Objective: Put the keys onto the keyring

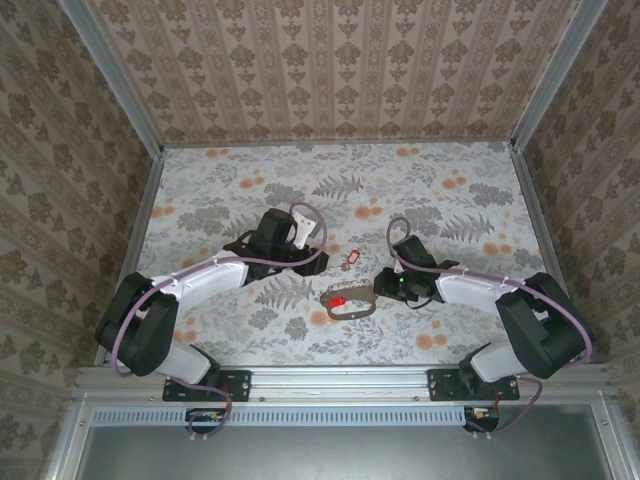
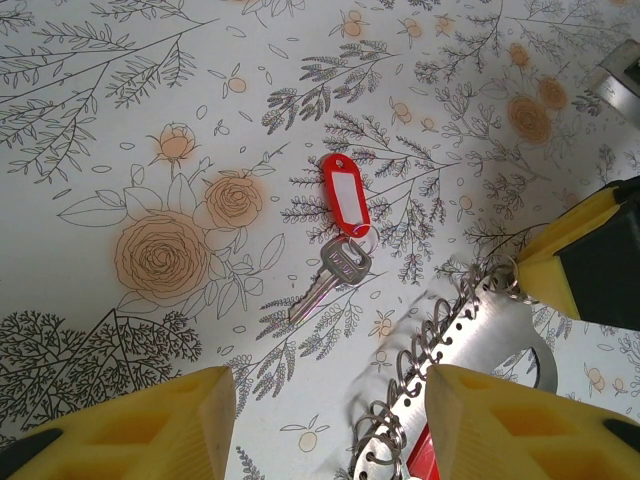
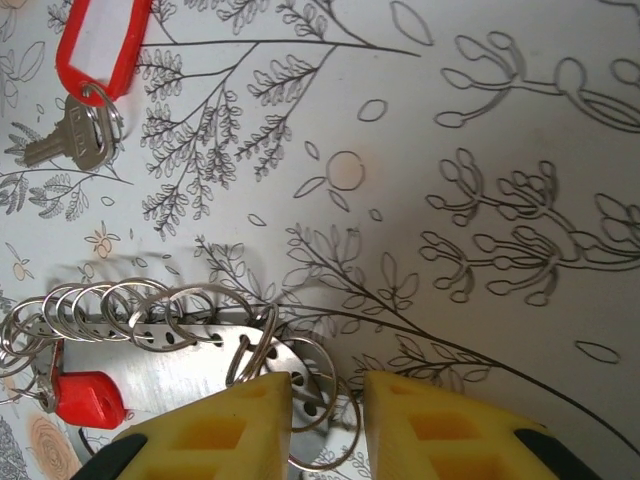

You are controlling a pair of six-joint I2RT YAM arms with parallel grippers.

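Note:
One small silver key (image 2: pixel 336 270) with a red plastic tag (image 2: pixel 345 192) lies loose on the flowered cloth, also top left in the right wrist view (image 3: pixel 72 138) and mid-table (image 1: pixel 350 258). The keyring (image 1: pixel 350 304) is a flat grey metal loop carrying several split rings (image 2: pixel 488 330) (image 3: pixel 180 368). A second red key head (image 3: pixel 90 396) (image 2: pixel 428 462) hangs on it. My left gripper (image 2: pixel 330 440) (image 1: pixel 320 262) stands open just short of the loose key, its right finger over the keyring. My right gripper (image 3: pixel 328 425) (image 1: pixel 382 288) is narrowly closed at the keyring's right end, with metal between its fingers.
The table is covered by a floral cloth (image 1: pixel 250 180) and walled in by patterned panels on three sides. The right gripper's yellow finger (image 2: pixel 570 265) shows at the right edge of the left wrist view, close to my left fingers.

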